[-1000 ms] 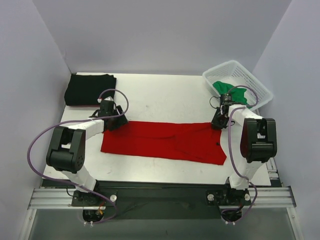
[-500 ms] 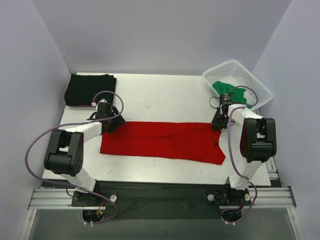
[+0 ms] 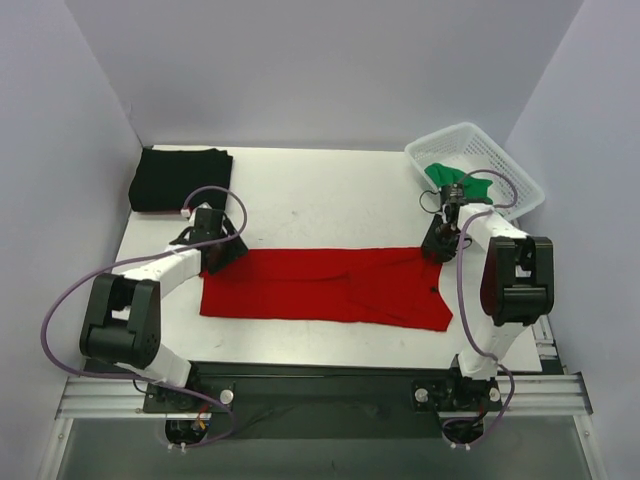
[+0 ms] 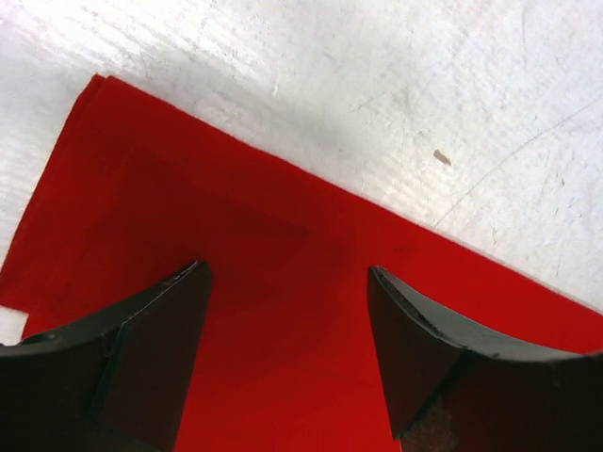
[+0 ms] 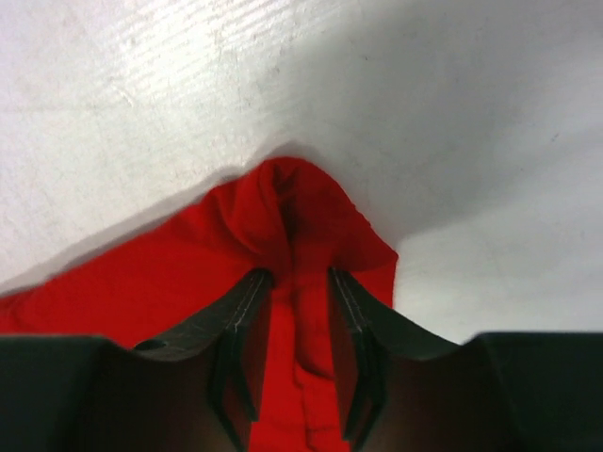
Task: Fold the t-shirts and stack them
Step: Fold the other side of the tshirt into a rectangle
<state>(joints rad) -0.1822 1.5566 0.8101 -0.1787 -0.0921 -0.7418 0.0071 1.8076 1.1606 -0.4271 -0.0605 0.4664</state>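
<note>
The red t-shirt (image 3: 320, 285) lies folded into a long strip across the front of the table. My left gripper (image 3: 224, 256) hovers open over its upper left corner; in the left wrist view the gripper (image 4: 287, 270) has its fingers wide apart with flat red cloth (image 4: 283, 311) between them. My right gripper (image 3: 438, 248) is at the shirt's upper right corner. In the right wrist view its fingers are slightly parted over a bunched ridge of red cloth (image 5: 283, 202). The black t-shirt (image 3: 180, 178) lies folded at the back left. The green t-shirt (image 3: 455, 178) is in the basket.
A white mesh basket (image 3: 500, 150) stands at the back right, close behind my right arm. Grey walls enclose the table on three sides. Bare white tabletop (image 3: 330, 195) stretches between the black shirt and the basket.
My left arm has swung outward to the left and its gripper has shifted a little over the shirt's left end, which now lies flatter. The right gripper has stayed put.
</note>
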